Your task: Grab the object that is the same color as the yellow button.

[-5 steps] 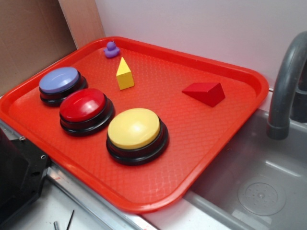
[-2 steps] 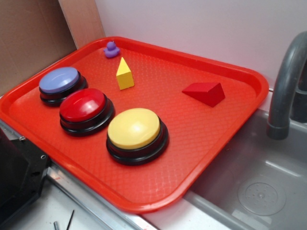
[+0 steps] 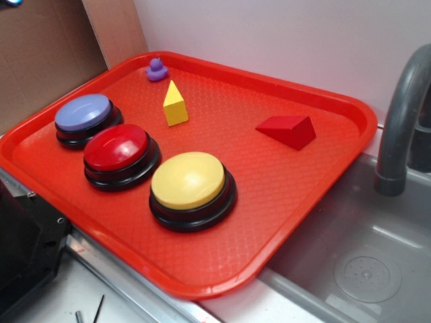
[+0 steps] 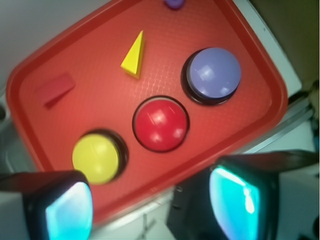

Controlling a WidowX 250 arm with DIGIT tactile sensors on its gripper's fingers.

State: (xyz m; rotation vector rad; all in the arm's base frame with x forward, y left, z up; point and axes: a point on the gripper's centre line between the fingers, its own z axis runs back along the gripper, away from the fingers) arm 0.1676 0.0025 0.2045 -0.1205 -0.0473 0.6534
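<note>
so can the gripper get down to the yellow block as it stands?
Probably yes. The gripper hangs open, high above the tray's near edge, and the yellow block stands alone, well apart from the red button, the purple duck and the red wedge.

tray [image 3: 323,155]: red plastic, fine waffle texture
buttons [image 3: 188,180]: glossy domes
block [image 3: 175,104]: smooth yellow plastic
sink [image 3: 363,269]: matt grey

Exterior views tray [image 3: 350,108] obliquely; wrist looks down, sharing it.
</note>
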